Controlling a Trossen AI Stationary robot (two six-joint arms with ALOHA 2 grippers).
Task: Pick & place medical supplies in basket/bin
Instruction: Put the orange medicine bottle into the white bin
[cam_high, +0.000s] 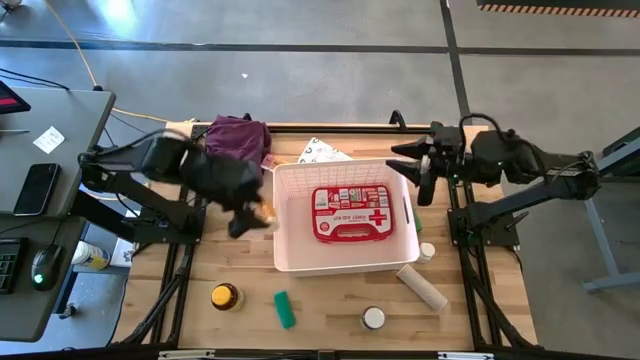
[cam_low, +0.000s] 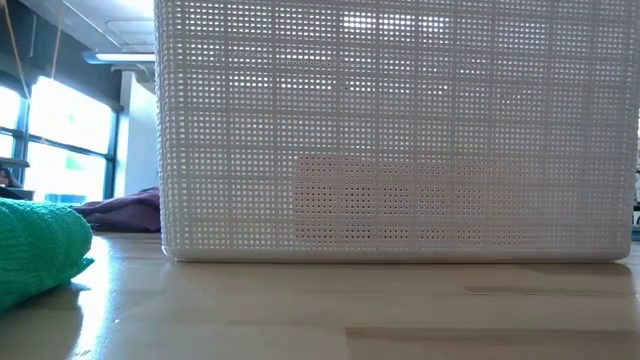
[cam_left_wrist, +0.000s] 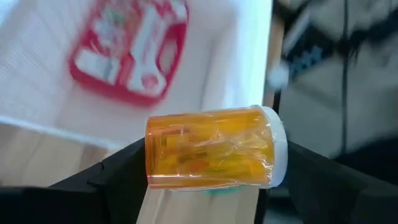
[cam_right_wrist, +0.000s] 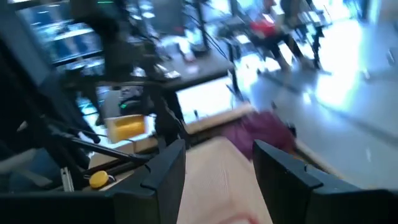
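My left gripper (cam_high: 252, 218) is shut on an amber pill bottle (cam_left_wrist: 208, 149) with a white cap, held in the air just left of the white basket (cam_high: 290, 255). A red first-aid pouch (cam_high: 350, 212) lies flat on the basket's floor. My right gripper (cam_high: 420, 176) hovers open and holds nothing, above the basket's far right corner. A second amber bottle (cam_high: 225, 296), a green tube (cam_high: 284, 308), a white-capped bottle (cam_high: 373, 318) and a beige roll (cam_high: 422, 287) lie on the near part of the table. A white printed packet (cam_high: 325, 150) lies behind the basket. My left gripper holds the amber bottle end to end. One finger (cam_left_wrist: 121, 177) is against the bottle's base (cam_left_wrist: 150, 152) and the other (cam_left_wrist: 305, 177) is against its white cap (cam_left_wrist: 280, 149). The fingers slant down toward the basket. The bottle lies level across them, lifted clear of the table.
A purple cloth (cam_high: 238, 137) lies at the far left corner of the table. A small white bottle (cam_high: 427, 251) stands by the basket's right wall. In the low view the basket's wall (cam_low: 400, 130) fills most of the picture, with the green tube (cam_low: 40, 250) at the left.
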